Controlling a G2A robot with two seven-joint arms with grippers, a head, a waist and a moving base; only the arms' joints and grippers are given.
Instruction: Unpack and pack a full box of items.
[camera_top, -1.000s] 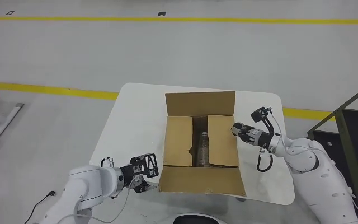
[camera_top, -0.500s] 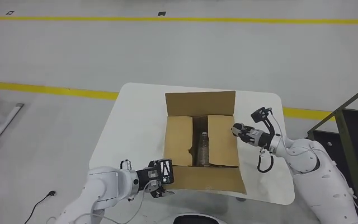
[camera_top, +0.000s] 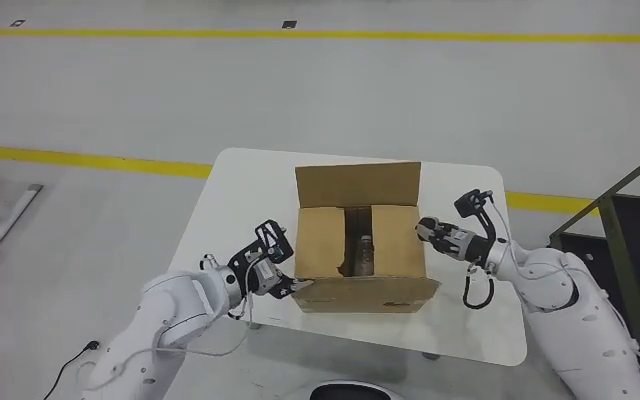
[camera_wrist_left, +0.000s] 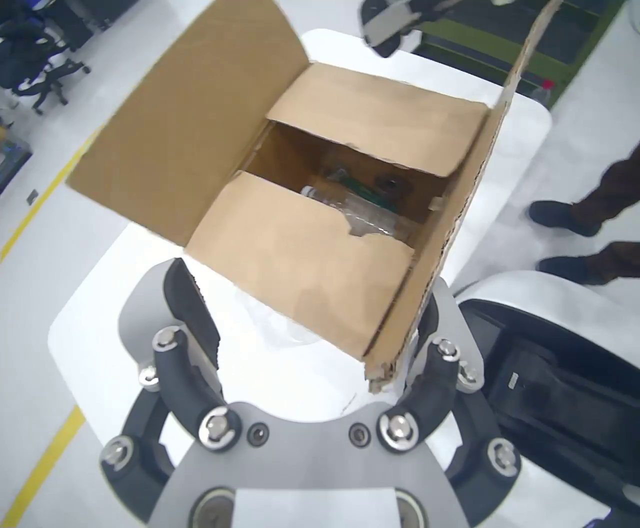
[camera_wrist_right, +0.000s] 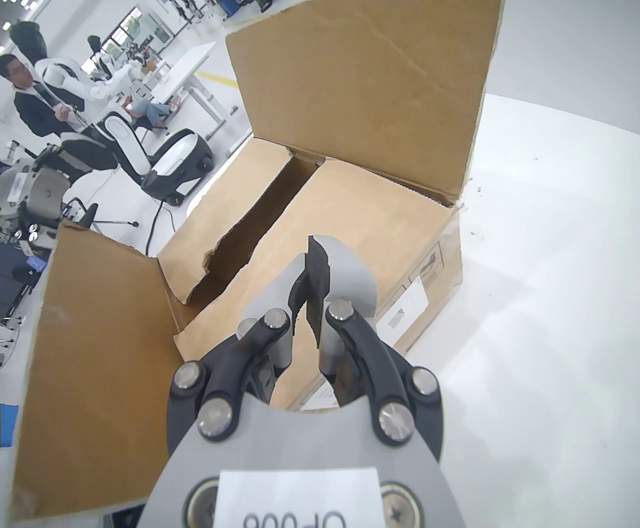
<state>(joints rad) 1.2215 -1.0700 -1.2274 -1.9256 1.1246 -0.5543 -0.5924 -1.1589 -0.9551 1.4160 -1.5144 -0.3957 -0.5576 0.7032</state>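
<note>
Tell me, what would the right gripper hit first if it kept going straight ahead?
Most likely the nearer inner flap of the box, right ahead of the right gripper; depth is unclear.

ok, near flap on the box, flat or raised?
Raised. The near flap stands about upright along the box edge; in the left wrist view its corner sits between the open left gripper fingers.

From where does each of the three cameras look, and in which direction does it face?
Top view: above the arms, facing down on the white table and cardboard box; both arms show.
Left wrist view: behind the open left hand, facing into the box at a clear bottle.
Right wrist view: behind the shut right hand, facing across the box's inner flaps.
Shared: the box.
</note>
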